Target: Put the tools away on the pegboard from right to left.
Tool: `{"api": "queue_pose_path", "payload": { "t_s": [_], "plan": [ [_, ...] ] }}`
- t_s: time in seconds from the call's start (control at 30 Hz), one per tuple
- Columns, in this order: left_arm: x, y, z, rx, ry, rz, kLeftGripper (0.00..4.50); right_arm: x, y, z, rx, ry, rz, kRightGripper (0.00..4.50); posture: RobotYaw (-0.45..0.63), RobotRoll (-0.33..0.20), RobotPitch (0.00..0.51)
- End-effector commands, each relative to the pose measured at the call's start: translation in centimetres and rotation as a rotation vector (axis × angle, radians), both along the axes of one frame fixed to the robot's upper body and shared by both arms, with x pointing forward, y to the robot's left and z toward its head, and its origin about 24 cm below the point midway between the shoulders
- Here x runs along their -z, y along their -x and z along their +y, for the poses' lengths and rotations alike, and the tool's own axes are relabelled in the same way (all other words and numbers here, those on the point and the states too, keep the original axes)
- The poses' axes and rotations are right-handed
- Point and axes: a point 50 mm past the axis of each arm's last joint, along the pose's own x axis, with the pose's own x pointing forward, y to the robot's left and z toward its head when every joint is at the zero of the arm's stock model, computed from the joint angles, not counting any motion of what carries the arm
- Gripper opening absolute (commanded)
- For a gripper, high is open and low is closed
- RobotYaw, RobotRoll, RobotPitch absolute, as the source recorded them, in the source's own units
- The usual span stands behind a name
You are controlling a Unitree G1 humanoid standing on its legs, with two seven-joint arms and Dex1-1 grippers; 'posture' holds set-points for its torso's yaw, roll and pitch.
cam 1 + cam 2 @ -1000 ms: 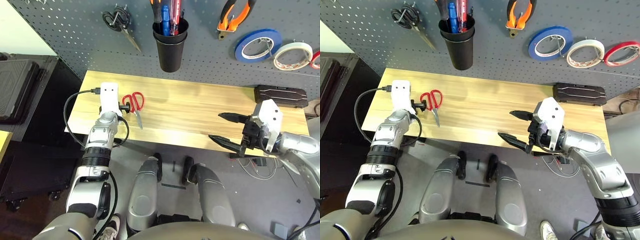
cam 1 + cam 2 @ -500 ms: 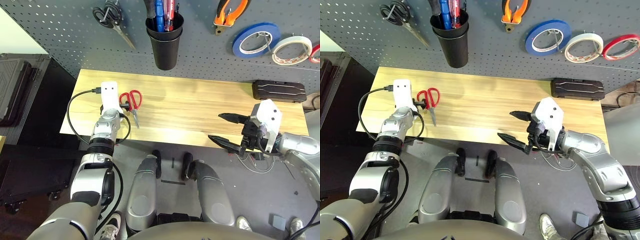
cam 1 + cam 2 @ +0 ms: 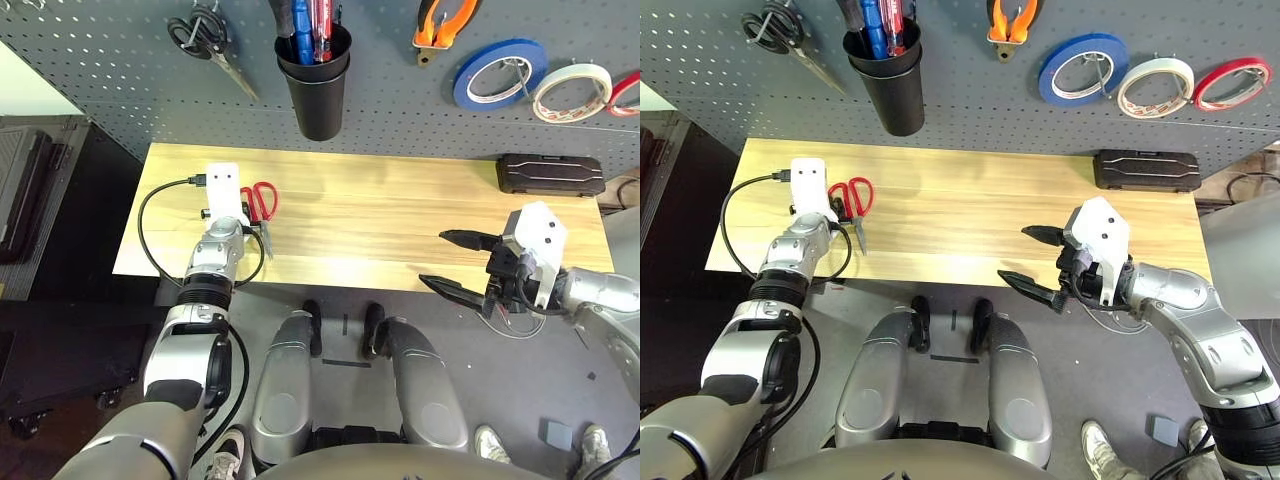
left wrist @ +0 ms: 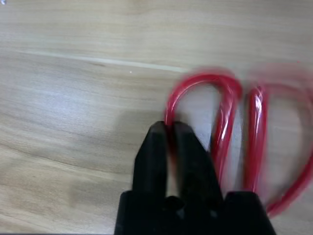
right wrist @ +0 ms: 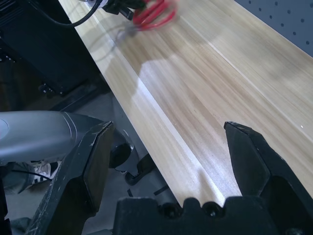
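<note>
Red-handled scissors lie flat near the left end of the wooden table. My left gripper is shut on one red handle loop of the scissors, pinching its rim low on the wood. On the dark grey pegboard hang orange-and-black pliers and a cream-white tape roll. Off the table's front right edge, my right gripper stands open with nothing between its fingers.
Black-handled scissors, a black cup of blue and red handled tools, a blue tape roll and a red tape roll also hang on the board. A black case lies at the table's back right.
My left gripper has shut on the red scissors' handle loop. The camera has shifted; the right arm keeps its place, still open.
</note>
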Motion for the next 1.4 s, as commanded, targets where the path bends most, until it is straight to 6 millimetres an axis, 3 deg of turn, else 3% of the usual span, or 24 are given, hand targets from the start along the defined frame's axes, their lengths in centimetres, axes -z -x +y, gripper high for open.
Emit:
{"api": "queue_pose_path", "payload": {
  "t_s": [0.03,0.33,0.53,0.93,1.4],
  "plan": [
    [1.7,1.1,0.1,-0.020,0.028,0.041,0.07,-0.4,0.2,0.2,-0.029,-0.020,-0.021,4.50,0.02,0.000,0.416],
    [0.1,2.5,0.2,-0.065,0.079,-0.070,0.07,-0.4,-0.4,0.0,-0.056,-0.028,-0.046,4.50,0.06,0.000,0.388],
    [-2.5,3.4,0.6,-0.097,0.145,-0.254,0.07,-0.6,-1.5,0.8,-0.083,-0.077,-0.108,4.50,0.11,0.000,0.355],
    [-8.4,7.1,3.5,-0.206,0.196,-0.559,0.07,-0.3,-4.1,2.4,-0.119,-0.187,-0.223,4.50,0.22,0.000,0.282],
    [-15.2,8.1,4.3,-0.197,0.193,-0.802,0.07,-5.6,-5.4,3.8,-0.156,-0.315,-0.342,4.50,0.25,0.000,0.258]
  ]
}}
